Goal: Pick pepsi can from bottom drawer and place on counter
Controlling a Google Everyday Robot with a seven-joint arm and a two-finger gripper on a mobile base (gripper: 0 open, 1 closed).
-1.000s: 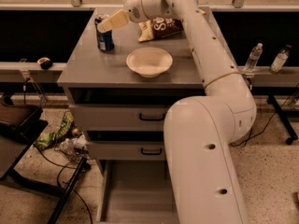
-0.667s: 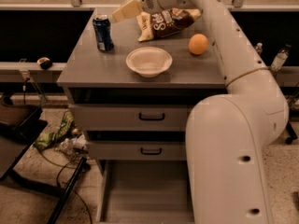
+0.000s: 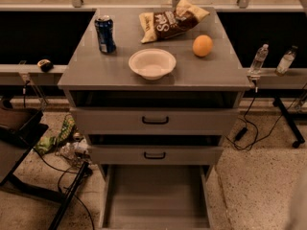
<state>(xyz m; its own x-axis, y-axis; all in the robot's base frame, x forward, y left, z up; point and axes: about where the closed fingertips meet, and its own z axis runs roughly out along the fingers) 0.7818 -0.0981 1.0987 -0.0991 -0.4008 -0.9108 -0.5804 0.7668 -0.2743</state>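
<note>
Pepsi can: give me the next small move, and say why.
Probably no further grasp: keep the tool, which is out of view, back from the cabinet. The pepsi can already stands upright at the back left of the counter, apart from the bowl, and the open bottom drawer shows no can. The task looks done.

Blue pepsi can (image 3: 105, 34) upright on counter (image 3: 96, 68) — bottom drawer (image 3: 156, 195) open
</note>
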